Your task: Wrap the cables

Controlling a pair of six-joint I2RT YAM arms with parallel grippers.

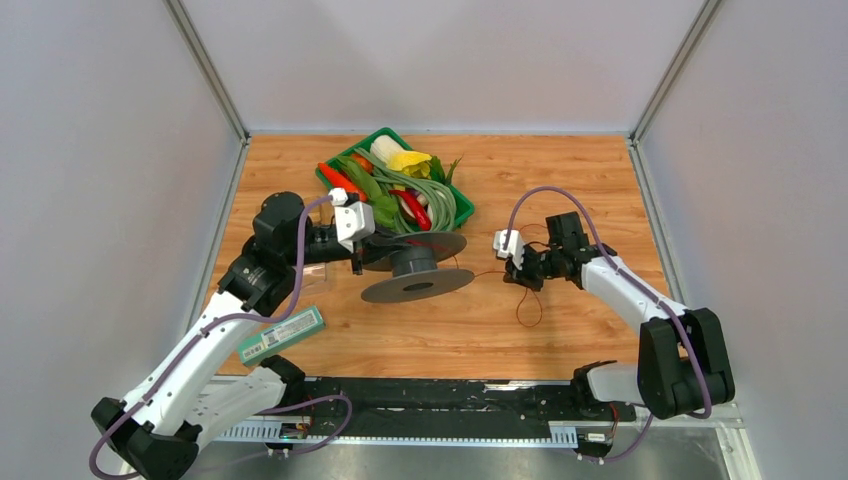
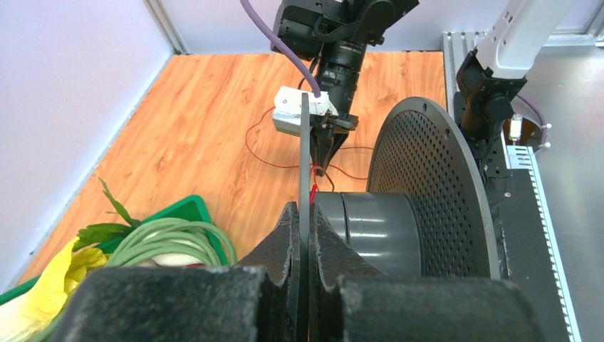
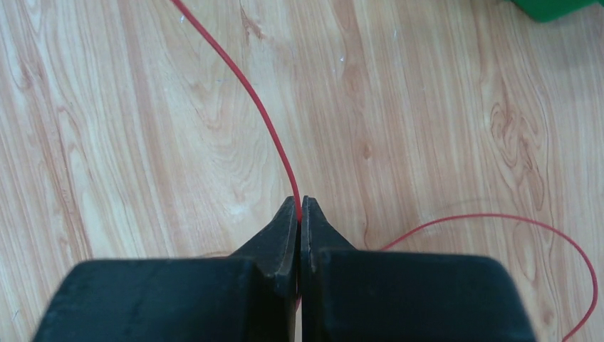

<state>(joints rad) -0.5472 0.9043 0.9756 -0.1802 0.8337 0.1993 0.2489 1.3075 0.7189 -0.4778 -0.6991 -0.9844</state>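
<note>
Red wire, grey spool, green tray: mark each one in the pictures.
red wire (image 3: 274,135), right wrist view, on its curved upper stretch.
grey spool (image 1: 413,262), top external view, on its central hub.
green tray (image 1: 464,210), top external view, on the rim at its near right corner.

light: bright, even, diffuse | shadows: soft, faint | focus: all three views sharp | glare: slight

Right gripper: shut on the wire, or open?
Shut. In the wrist view the right gripper has its fingertips together, with the red wire pinched between them.
</note>
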